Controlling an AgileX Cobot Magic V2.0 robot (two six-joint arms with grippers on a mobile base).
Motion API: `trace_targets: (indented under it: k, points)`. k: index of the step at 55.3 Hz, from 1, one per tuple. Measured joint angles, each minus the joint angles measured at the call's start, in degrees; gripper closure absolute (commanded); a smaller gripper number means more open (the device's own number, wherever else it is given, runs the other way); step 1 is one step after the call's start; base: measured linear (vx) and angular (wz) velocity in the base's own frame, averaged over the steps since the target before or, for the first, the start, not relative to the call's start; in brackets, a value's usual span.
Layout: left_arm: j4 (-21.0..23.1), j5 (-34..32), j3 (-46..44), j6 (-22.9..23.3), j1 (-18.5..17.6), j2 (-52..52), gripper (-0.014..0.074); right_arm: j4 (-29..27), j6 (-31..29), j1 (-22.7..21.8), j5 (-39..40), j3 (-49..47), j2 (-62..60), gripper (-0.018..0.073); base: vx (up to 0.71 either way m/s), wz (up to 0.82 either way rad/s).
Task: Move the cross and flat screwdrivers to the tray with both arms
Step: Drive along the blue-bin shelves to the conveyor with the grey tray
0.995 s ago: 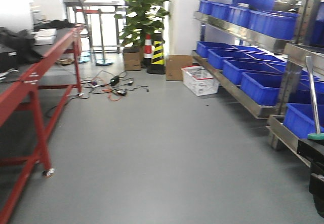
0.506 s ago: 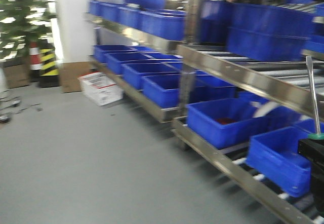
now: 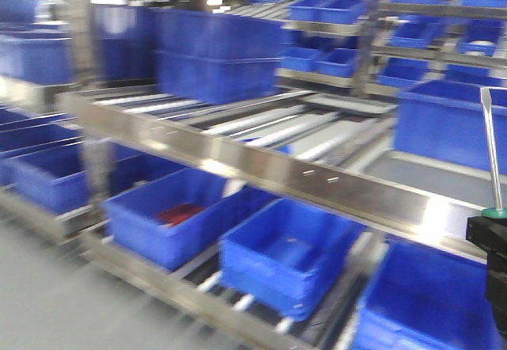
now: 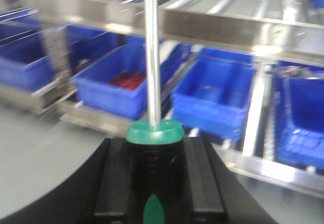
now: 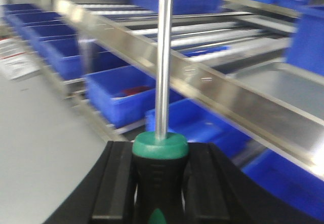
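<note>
Status, transfer of 2 screwdrivers to the tray.

- The left gripper [image 4: 154,155] is pinching the dark green-and-black handle of the left screwdriver [image 4: 152,82]. The black fingers [image 4: 114,183] are pressing on both sides, and the steel shaft is pointing straight up.
- The right gripper [image 5: 160,158] is clamping the right screwdriver [image 5: 162,72] the same way, shaft upright.
- In the front view 1 gripper is showing at the right edge, with a shaft rising from it. Its tip is looking broad, possibly the flat type, but I cannot tell for sure.
- Both tools are hanging in the air in front of a steel rack [image 3: 261,168] loaded with blue bins [image 3: 285,259]. Neither is touching the rack.
- All 3 views are smearing, suggesting the base is in motion.

Progress: both pick-ups are looking done, with 2 of 2 tools in hand. Placement is remaining. I am not identifying the tray with confidence. A flat silver-grey surface [image 5: 283,89] on the middle shelf may be it, but blur is preventing confirmation. Left to do: reach the tray, lower both tools into it and release them.
</note>
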State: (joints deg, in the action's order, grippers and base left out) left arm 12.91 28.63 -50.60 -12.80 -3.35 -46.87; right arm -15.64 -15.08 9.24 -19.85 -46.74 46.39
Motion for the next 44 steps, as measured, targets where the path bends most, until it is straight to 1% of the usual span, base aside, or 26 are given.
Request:
trace_targets:
  k: [29, 44]
  points:
    - [0.0, 0.0, 0.0, 0.0, 0.0, 0.0, 0.0596, 0.0, 0.0, 0.0, 0.0, 0.0, 0.0, 0.0567, 0.42, -0.68]
    - [0.0, 0.0, 0.0, 0.0, 0.0, -0.2, 0.0596, 0.0, 0.0, 0.0, 0.0, 0.0, 0.0, 0.0567, 0.4, -0.44]
